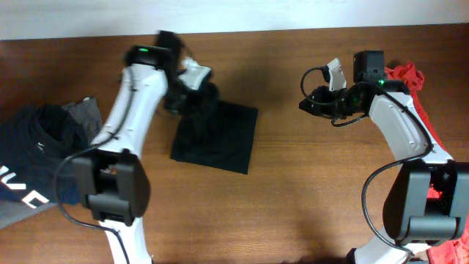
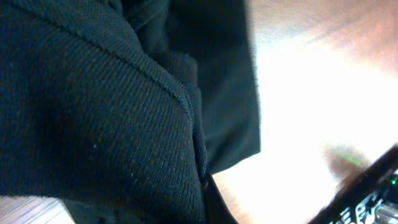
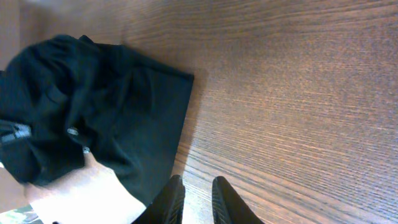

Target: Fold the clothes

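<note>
A plain black garment (image 1: 220,139) lies folded into a rough rectangle in the middle of the wooden table (image 1: 315,191). Its upper left part is bunched and pulled up to my left gripper (image 1: 196,94), which is shut on the fabric. Ribbed black cloth (image 2: 93,112) with a seam covers the left part of the left wrist view, and the shut jaw tips show at the bottom edge. My right gripper (image 1: 304,104) hovers over bare wood to the right of the garment. Its two dark fingers (image 3: 171,199) stand a narrow gap apart with nothing between them. The garment's right edge (image 3: 124,118) shows just left of them.
A heap of other clothes (image 1: 37,161), dark navy with white letters plus grey, lies at the left edge. A red garment (image 1: 407,77) sits behind the right arm, and more red fabric (image 1: 447,253) shows at the bottom right corner.
</note>
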Available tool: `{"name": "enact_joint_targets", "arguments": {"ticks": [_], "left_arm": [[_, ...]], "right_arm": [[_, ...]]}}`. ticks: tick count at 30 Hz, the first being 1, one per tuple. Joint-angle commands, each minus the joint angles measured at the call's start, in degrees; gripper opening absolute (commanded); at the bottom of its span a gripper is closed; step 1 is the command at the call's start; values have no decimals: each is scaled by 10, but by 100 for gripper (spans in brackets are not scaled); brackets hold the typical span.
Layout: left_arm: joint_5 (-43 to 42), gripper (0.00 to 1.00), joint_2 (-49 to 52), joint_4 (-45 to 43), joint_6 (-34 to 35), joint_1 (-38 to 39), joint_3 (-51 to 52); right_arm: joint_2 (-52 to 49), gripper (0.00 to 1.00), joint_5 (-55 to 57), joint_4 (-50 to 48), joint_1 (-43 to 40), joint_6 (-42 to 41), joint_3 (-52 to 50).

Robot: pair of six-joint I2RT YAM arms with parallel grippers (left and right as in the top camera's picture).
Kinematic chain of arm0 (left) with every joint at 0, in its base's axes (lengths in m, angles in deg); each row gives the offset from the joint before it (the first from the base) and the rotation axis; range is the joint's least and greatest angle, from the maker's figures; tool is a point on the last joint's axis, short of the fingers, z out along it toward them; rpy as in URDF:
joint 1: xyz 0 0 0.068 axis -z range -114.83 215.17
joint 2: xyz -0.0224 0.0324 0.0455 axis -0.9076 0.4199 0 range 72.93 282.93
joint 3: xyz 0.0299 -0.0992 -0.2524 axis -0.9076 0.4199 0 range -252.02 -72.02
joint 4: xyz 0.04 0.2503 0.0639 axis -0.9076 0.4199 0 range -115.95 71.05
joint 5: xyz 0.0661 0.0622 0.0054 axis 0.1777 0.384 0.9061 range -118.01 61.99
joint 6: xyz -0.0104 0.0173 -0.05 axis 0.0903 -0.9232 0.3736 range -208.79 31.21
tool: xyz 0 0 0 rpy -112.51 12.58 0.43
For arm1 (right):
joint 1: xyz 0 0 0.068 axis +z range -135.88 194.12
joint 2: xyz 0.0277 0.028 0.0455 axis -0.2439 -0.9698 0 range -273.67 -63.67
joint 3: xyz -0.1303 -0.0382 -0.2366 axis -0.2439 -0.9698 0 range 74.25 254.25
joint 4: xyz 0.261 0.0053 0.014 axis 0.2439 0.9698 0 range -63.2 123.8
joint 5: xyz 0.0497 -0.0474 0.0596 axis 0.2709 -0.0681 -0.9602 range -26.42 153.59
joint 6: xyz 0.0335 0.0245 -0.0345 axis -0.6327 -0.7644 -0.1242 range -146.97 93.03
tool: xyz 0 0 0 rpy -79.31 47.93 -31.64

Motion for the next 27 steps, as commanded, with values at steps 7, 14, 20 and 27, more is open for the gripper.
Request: {"name": "enact_joint_targets", "arguments": {"ticks": [7,14,20,27], "left_arm": [[106,1,-12,-24,94,118,-6],[106,38,9,-46,97,146,-5],[107,43,20,-37,97,149,-7],[209,34,7,45,98,104,-60]], "right_arm": [[20,21,1,9,-3,7,4],[20,21,1,20,-3,7,4],[20,21,-4,23,-2,7,4],[20,22,-41,22,17,43,4]]}}
